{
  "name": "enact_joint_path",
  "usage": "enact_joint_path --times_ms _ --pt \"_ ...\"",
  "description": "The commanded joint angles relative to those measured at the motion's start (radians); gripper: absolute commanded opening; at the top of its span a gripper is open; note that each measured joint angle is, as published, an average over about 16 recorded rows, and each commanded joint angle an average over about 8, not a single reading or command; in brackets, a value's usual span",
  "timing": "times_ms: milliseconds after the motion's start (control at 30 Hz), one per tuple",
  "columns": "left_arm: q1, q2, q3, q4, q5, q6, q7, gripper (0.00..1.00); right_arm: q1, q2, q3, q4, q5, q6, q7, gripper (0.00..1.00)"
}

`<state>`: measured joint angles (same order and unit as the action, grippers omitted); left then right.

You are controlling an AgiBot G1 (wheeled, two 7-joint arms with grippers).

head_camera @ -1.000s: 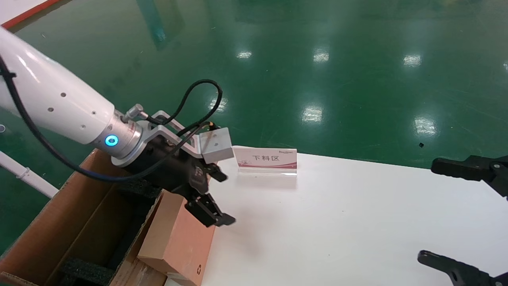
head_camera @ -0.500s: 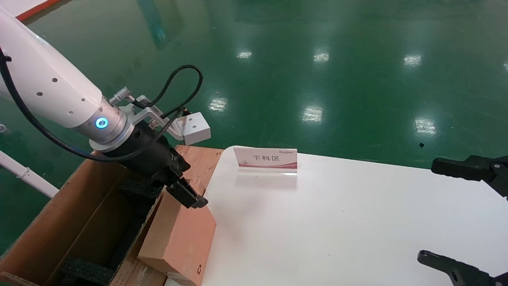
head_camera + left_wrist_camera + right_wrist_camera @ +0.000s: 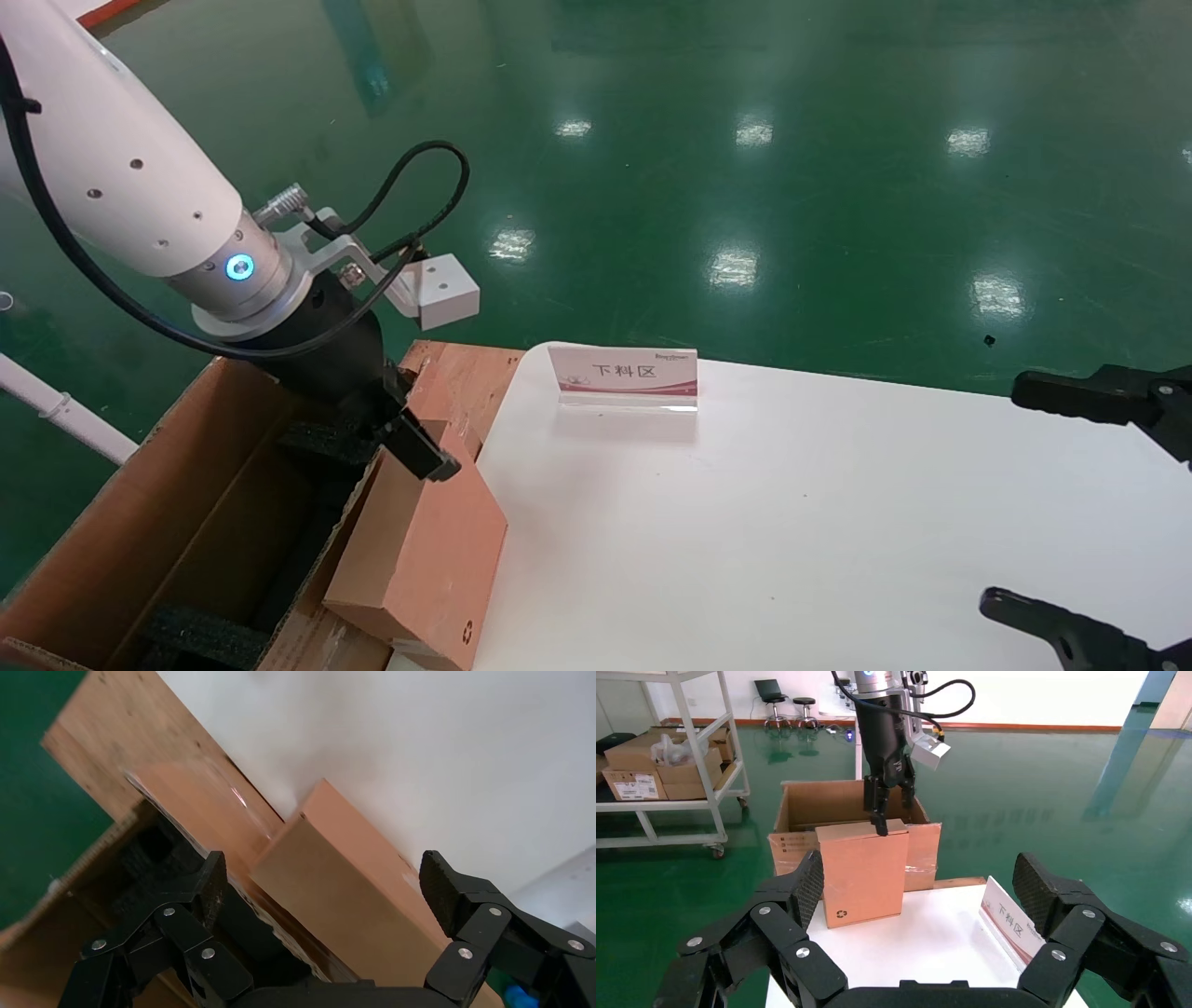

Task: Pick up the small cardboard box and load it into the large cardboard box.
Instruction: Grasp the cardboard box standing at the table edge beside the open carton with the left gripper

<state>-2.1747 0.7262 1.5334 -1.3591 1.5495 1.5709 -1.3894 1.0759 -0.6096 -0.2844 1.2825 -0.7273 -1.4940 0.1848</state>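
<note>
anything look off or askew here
No: the small cardboard box stands upright on the table edge, beside the large cardboard box rather than inside it. The open left gripper is at its top edge; the right gripper is parked.

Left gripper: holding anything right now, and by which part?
Nothing held. The left gripper is open, its fingers straddling the top edge of the small cardboard box, which stands beside the large cardboard box.

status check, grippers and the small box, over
Left gripper open, straddling top edge of small box. Small box upright on table, beside large box flap, not loaded. Right gripper open, parked at table's right. Sign well clear.
</note>
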Motion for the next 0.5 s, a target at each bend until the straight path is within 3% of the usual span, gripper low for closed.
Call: enact_joint_path --times_ms 33,500 --pt "-0.02 0.004 0.033 0.0 -0.015 -0.001 -0.015 1.0 0.0 0.0 0.0 0.0 0.0 0.0 0.0 1.0" --pt "-0.074 0.014 0.197 0.0 -0.092 -0.022 -0.079 1.0 0.0 0.0 -0.001 0.0 0.001 0.0 -0.001 1.0"
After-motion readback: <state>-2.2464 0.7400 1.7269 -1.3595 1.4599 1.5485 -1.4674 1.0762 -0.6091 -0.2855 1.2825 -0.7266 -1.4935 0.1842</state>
